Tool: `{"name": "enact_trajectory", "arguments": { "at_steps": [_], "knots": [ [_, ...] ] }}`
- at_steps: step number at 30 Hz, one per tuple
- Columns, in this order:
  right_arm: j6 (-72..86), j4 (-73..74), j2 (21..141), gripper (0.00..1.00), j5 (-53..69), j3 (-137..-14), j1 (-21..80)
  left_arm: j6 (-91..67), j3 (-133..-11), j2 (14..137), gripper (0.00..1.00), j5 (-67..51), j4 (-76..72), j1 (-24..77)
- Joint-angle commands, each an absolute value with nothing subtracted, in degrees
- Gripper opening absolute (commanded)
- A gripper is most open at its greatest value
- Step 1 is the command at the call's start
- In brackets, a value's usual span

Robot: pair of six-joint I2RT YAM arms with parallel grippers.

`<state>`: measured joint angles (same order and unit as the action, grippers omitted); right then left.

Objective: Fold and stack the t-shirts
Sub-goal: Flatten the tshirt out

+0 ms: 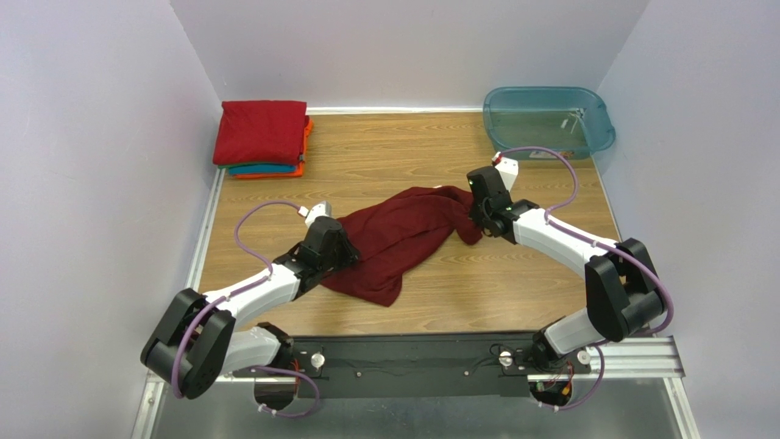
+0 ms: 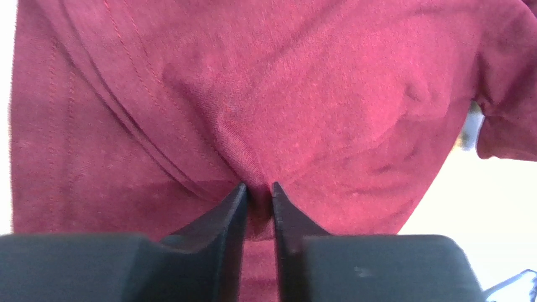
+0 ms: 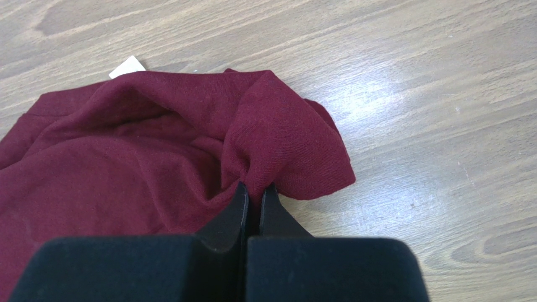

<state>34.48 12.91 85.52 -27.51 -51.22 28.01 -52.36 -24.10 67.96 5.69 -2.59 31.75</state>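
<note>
Wooden table (image 1: 412,155), crumpled maroon t-shirt (image 1: 403,242)

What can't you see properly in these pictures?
Top view: teal shirt and orange shirt show only edges under the red shirt.
Left wrist view: the maroon shirt fills the frame, its outline cut off.
Right wrist view: the white tag is too small to read.
Top view: the white speck in the tub, too small.
</note>
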Motion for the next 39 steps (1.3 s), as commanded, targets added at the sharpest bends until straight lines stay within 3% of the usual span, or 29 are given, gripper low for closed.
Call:
{"name": "enact_trajectory", "arguments": {
  "at_steps": [1, 2, 5, 14, 25, 31, 39],
  "knots": [
    [34.2, 12.2, 86.4, 0.01, -27.3, -51.0, 28.0, -51.5, -26.2, 68.6, 0.24, 9.9, -1.1, 32.1],
    [34.2, 12.2, 86.4, 0.01, -27.4, -51.0, 28.0, -51.3, -26.3, 68.6, 0.22, 10.1, -1.1, 32.1],
    [33.8, 12.2, 86.3, 0.01, -27.3, -51.1, 28.0, -50.4, -26.8, 68.6, 0.00, 11.1, -0.9, 32.1],
    [32.1, 12.2, 79.2, 0.01, -25.2, -53.3, 28.0, -47.5, -29.8, 59.2, 0.00, 16.2, 1.3, 32.2],
    [26.0, 12.5, 61.0, 0.01, -20.5, -61.8, 28.0, -40.3, -48.9, 43.6, 0.00, 30.2, 8.3, 32.2],
    [26.1, 14.7, 54.0, 0.01, -9.6, -71.0, 28.0, -35.2, -61.5, 38.2, 0.00, 29.6, 7.5, 32.2],
    [30.2, 20.4, 48.7, 0.01, 2.3, -80.0, 28.0, -29.5, -72.6, 31.9, 0.00, 19.1, 5.2, 32.2]
  ]
}}
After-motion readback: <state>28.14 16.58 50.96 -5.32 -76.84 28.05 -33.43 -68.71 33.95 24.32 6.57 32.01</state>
